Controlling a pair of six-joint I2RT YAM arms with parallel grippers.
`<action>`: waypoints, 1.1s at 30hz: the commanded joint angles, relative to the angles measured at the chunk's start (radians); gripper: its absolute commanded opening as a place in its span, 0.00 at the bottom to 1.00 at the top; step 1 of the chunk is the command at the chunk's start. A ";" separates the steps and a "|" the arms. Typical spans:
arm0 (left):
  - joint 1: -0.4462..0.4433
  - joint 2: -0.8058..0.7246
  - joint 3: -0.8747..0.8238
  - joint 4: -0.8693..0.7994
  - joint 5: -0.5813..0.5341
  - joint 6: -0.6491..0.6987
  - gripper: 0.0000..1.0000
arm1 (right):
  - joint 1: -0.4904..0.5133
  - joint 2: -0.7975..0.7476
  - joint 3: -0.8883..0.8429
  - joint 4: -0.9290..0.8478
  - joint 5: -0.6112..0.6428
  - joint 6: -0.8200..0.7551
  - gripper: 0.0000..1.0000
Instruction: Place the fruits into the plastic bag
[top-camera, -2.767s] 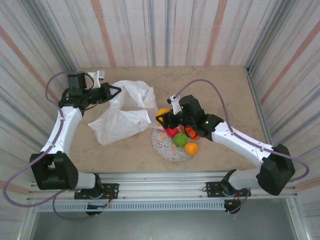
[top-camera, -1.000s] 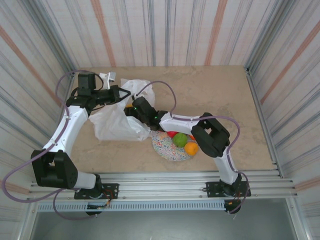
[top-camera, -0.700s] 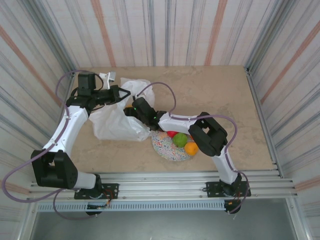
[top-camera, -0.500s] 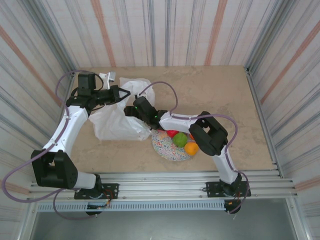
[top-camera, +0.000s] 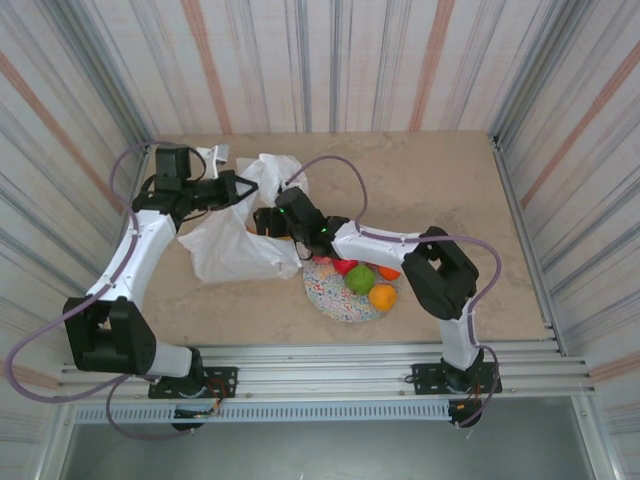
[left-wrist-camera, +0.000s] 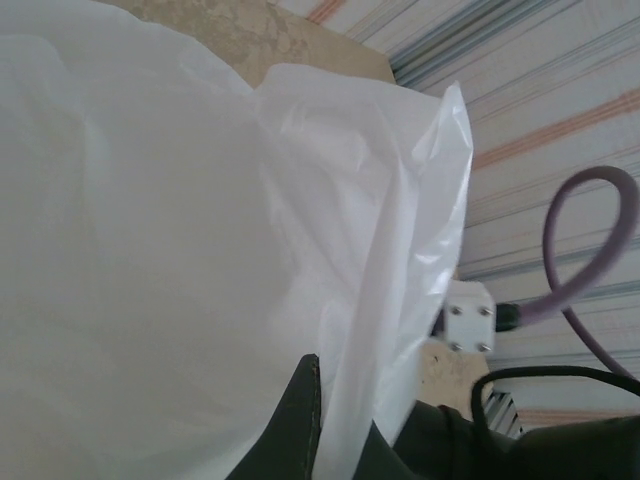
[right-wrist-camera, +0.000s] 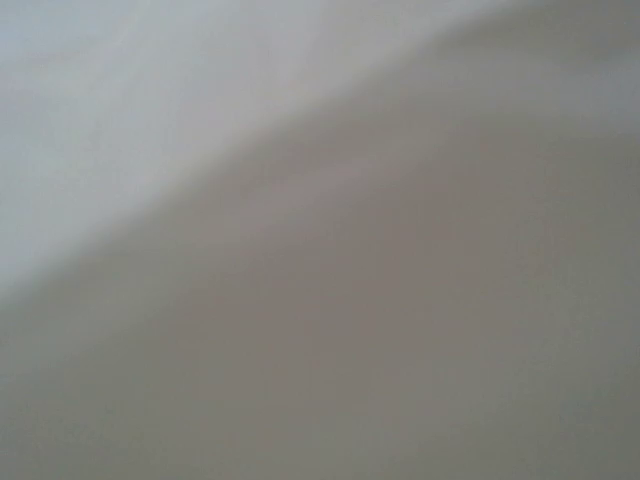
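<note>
Right hand (top-camera: 264, 222) moved to the plastic bag (top-camera: 235, 255), grip unclear; left hand (top-camera: 237, 187) pinches it.

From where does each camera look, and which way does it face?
Top external: above and behind the arm bases, looking down on the table; both arms, left gripper and right gripper at the plastic bag.
Left wrist: on the left arm, facing along its own finger into the bag.
Right wrist: on the right arm, close against a blurred pale surface, probably the bag.
Shared: top external and left wrist both show the bag.
</note>
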 joint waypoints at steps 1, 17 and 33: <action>0.015 0.011 0.025 -0.024 -0.013 -0.005 0.00 | -0.001 -0.085 -0.054 -0.056 -0.055 -0.087 0.94; 0.039 0.023 0.020 -0.027 -0.034 -0.017 0.00 | -0.003 -0.315 -0.268 -0.103 -0.077 -0.246 0.73; 0.038 0.026 0.021 -0.026 -0.030 -0.015 0.00 | -0.081 -0.179 -0.273 -0.069 -0.017 -0.258 0.59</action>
